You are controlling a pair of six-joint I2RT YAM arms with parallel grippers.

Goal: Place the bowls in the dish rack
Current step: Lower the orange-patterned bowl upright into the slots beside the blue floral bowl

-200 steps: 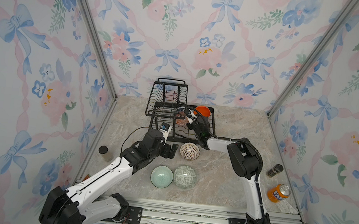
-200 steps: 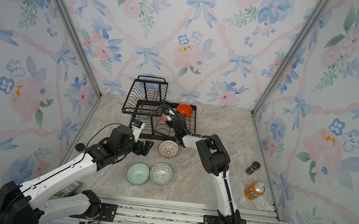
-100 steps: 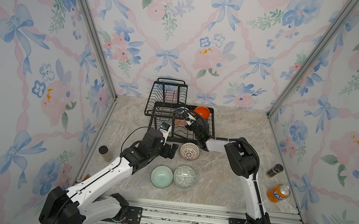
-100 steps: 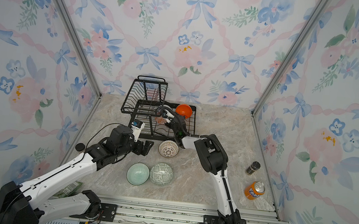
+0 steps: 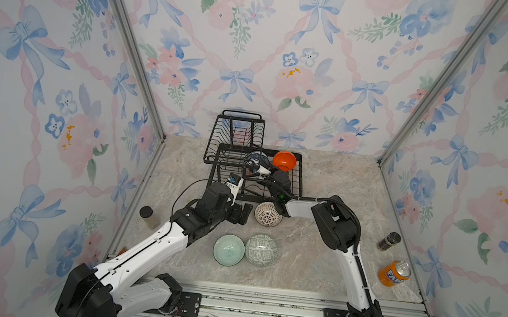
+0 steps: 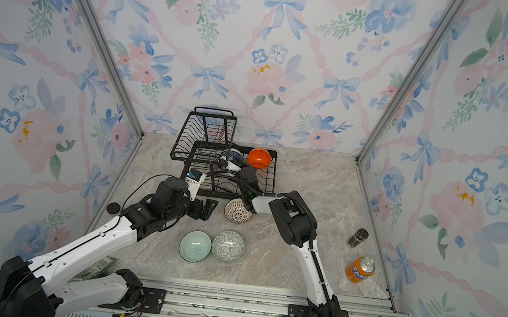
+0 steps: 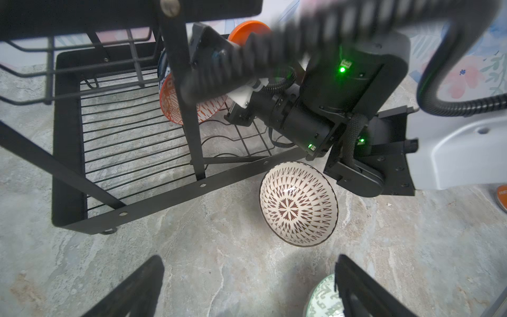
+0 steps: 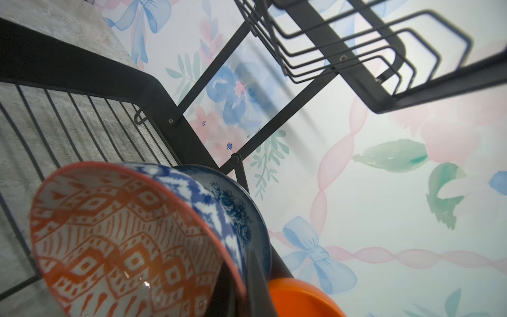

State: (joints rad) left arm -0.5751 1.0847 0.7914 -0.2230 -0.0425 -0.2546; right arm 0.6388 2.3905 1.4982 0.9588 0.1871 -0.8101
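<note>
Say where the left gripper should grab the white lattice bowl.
Probably pinch the near rim of the white lattice bowl, one finger inside and one outside, coming from the open left gripper side. The bowl is upright with its mouth facing up, and the right arm crowds its far edge.

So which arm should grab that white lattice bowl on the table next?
Probably left. The left gripper is open and empty just beside the white lattice bowl, while the right gripper is shut on the orange-white bowl inside the dish rack.

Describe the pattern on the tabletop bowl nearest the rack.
The bowl is white with dark brown radiating triangles; clearest in the left wrist view.
</note>
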